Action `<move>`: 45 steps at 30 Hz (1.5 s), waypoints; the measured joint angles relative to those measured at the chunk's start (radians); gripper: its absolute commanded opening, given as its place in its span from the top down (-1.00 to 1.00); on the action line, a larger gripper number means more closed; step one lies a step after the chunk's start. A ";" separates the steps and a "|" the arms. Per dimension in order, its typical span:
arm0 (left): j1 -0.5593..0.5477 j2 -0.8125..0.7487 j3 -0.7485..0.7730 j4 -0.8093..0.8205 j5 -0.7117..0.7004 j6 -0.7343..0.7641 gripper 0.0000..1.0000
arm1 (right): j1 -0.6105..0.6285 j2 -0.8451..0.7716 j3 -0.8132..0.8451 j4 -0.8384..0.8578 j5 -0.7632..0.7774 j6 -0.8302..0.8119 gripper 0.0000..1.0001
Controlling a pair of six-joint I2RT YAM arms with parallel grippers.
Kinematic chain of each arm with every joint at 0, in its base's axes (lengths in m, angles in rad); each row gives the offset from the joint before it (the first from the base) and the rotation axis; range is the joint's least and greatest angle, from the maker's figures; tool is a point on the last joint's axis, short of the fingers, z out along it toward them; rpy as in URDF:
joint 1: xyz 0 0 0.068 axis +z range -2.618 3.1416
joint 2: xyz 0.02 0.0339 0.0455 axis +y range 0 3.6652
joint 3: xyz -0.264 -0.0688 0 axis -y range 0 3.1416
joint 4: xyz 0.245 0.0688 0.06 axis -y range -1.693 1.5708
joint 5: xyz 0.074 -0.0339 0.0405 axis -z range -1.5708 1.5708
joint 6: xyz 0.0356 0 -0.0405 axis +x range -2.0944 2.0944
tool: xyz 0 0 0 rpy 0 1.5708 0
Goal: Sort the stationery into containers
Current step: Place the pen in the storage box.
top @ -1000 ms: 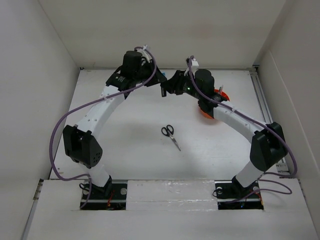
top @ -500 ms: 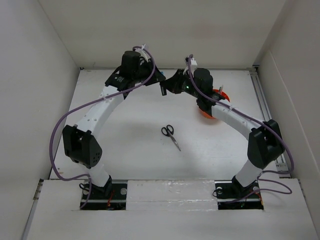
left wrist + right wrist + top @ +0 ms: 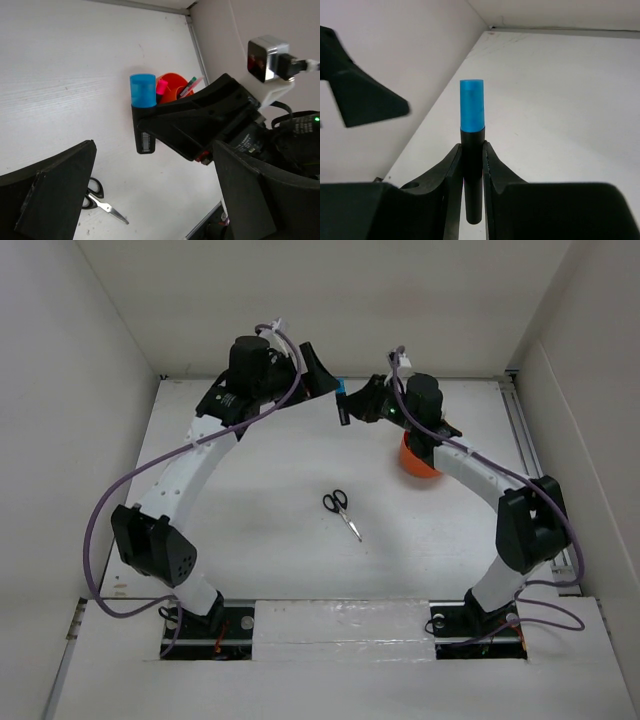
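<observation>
**Above the far middle of the table: marker pinched in the right pincer, left pincer spread beside it**

I have the blue-capped black marker (image 3: 472, 150) up in the air, clear of the table (image 3: 260, 500). It is clamped by its black barrel in the right pincer (image 3: 472, 152). The two fingers (image 3: 451, 170) press on either side of the barrel. The blue cap sticks out past them and the black tail end shows below the grip.

From the right wrist camera the marker stands straight up the frame, cap at the top. From overhead its long axis runs near to far, with the cap toward the back wall.

The left pincer (image 3: 318, 370) is spread wide and holds nothing. It sits just to the left of the marker in the overhead view, near it but not touching. Through its own camera I see the marker framed in the gap between its two fingers, out beyond them.

The orange tub (image 3: 412, 465) sits on the table to the right of the marker, partly covered by the right arm. From the left wrist camera it holds a pink highlighter (image 3: 161, 87) and some pens (image 3: 189, 86).

The black-handled scissors (image 3: 341, 512) lie flat toward the middle of the table, well apart from both pincers. Their handles are toward the far left and their blades toward the near right.
</observation>
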 measured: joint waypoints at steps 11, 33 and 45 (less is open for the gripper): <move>0.013 -0.069 -0.002 -0.016 -0.052 0.018 -1.00 | -0.139 -0.176 -0.134 -0.127 0.270 -0.234 1.00; 0.013 -0.114 -0.156 -0.043 -0.052 0.072 -1.00 | -0.147 -0.126 -0.174 -0.251 0.729 -0.306 1.00; 0.013 -0.133 -0.197 -0.032 -0.035 0.085 -1.00 | -0.138 -0.039 -0.146 -0.299 0.763 -0.288 1.00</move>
